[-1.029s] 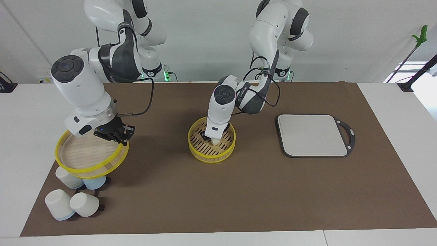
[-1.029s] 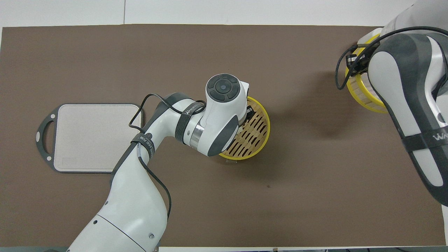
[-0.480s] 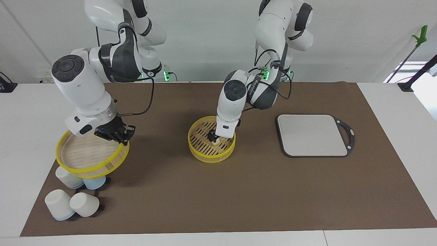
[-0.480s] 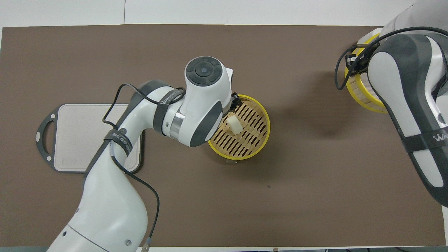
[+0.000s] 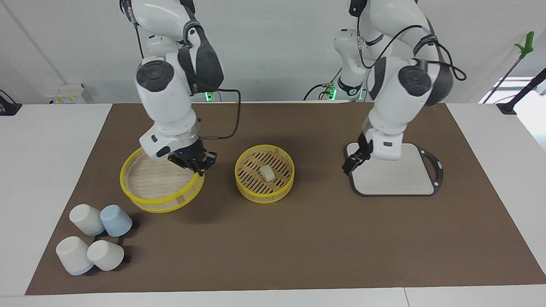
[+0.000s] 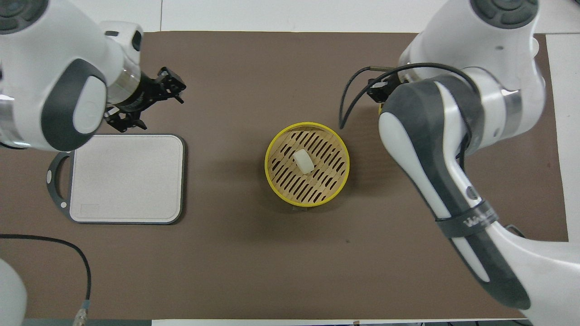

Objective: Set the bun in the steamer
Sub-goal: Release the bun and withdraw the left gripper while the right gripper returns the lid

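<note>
The bun (image 5: pixel 266 172) lies in the middle of the steamer (image 5: pixel 244 181), so it is in. The right claw (image 5: pixel 190 161) grips the lid (image 5: pixel 158 187) by its rim beside the steamer and should lower it flat on top. The left claw (image 5: pixel 355 160) is open over the tray (image 5: pixel 394 175).

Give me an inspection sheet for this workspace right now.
Surface: brown mat on white table.
Job's things: bun lies in steamer, mid-mat.
Clutter: grey tray; four cups at the right arm's end.
Grippers: left gripper over tray's edge, empty; right gripper shut on lid, beside steamer.
Cables: black leads along both arms.
Surroundings: white wall; stand with green clip.
</note>
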Robot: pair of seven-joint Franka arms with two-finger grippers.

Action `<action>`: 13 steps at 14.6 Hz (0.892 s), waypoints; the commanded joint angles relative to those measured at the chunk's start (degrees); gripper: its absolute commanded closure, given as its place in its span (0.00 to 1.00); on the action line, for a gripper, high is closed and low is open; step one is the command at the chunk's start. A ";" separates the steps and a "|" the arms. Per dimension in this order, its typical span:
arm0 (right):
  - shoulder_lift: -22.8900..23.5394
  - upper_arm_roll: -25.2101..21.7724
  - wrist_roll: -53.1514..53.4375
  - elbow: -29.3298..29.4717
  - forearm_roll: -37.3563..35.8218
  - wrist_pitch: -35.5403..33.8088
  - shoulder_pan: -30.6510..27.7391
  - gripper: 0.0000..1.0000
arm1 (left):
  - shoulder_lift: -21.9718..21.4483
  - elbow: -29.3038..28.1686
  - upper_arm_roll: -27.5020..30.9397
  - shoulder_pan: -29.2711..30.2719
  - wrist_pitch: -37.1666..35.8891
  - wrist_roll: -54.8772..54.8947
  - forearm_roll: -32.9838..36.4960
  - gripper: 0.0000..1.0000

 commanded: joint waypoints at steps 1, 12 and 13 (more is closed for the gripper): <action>4.35 -0.20 12.13 4.50 1.09 0.76 5.84 1.00 | -3.74 -1.89 -0.74 5.27 -5.19 12.93 0.89 0.00; 18.53 -0.55 29.94 16.22 0.75 5.58 16.24 1.00 | -16.40 -13.57 -2.94 15.31 -11.53 36.27 6.34 0.00; 18.53 -0.55 29.94 16.22 0.75 5.50 16.32 1.00 | -17.71 -14.80 -3.29 15.40 -12.32 36.80 6.34 0.00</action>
